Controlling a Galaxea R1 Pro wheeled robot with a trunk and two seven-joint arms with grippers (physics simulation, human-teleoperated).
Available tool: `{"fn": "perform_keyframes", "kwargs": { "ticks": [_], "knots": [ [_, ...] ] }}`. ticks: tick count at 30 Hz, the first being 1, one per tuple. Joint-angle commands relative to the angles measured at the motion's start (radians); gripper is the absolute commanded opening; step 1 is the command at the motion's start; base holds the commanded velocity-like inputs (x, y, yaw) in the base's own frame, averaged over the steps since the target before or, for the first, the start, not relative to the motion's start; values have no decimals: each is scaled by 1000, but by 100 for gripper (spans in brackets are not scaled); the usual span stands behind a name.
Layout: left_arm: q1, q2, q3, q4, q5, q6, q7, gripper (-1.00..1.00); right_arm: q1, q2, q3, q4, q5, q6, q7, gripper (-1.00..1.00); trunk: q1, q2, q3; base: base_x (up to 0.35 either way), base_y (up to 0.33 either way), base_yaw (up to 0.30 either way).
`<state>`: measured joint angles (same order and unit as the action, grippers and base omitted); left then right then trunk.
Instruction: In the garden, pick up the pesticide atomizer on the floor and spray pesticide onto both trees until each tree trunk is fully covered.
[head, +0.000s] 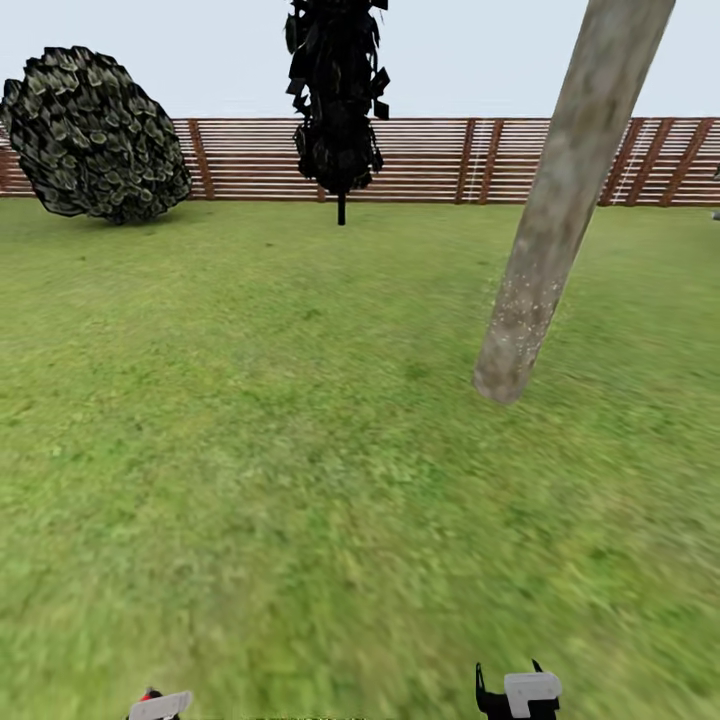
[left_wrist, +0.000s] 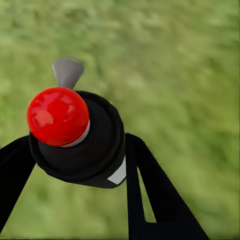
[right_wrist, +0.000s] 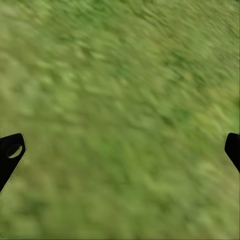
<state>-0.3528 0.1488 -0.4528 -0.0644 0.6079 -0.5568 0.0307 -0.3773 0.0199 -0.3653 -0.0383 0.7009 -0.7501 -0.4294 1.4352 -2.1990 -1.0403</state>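
Your left gripper (left_wrist: 75, 160) is clamped on the pesticide atomizer (left_wrist: 80, 140): black body, red ball top, grey nozzle, hanging over the grass (left_wrist: 190, 75). Your right gripper (right_wrist: 120, 150) has its fingers spread wide with only lawn between them. A tree trunk (head: 560, 210) leans ahead on your right; a slat fence (head: 450, 160) runs behind it.

Blurry green lawn (head: 250, 450) covers the ground to the far edge. Brown horizontal-slat fence (head: 440, 160) runs across the back, with darker slanted posts. Round dark-leaved bush (head: 95, 135) at far left, against the fence. Narrow near-black cypress (head: 338, 100) mid-back on a thin stem, just before the fence. Pale flat grey-blue sky (head: 180, 50) above. Even daylight, no hard shadows. Both wrist views: blurred grass.
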Motion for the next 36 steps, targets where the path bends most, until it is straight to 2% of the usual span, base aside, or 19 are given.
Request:
{"fn": "perform_keyframes", "kwargs": {
  "ticks": [1, 21, 36],
  "knots": [
    [0, 0, 0, 0, 0, 0, 0, -100, 0, 0, 0, 1, 0, 0, 0, 100, 0, 0, -1, 0, 0, 224],
    [0, -1, 0, 0, 0, 0, 0, -100, 0, 0, 0, 9, 0, 0, 0, 100, 0, 0, -3, -5, 0, 275],
    [0, -2, 0, 0, 1, 0, 0, -100, 0, 0, 0, 9, 0, 0, 0, 100, 0, 0, -3, -291, 151, 279]
  ]
}}
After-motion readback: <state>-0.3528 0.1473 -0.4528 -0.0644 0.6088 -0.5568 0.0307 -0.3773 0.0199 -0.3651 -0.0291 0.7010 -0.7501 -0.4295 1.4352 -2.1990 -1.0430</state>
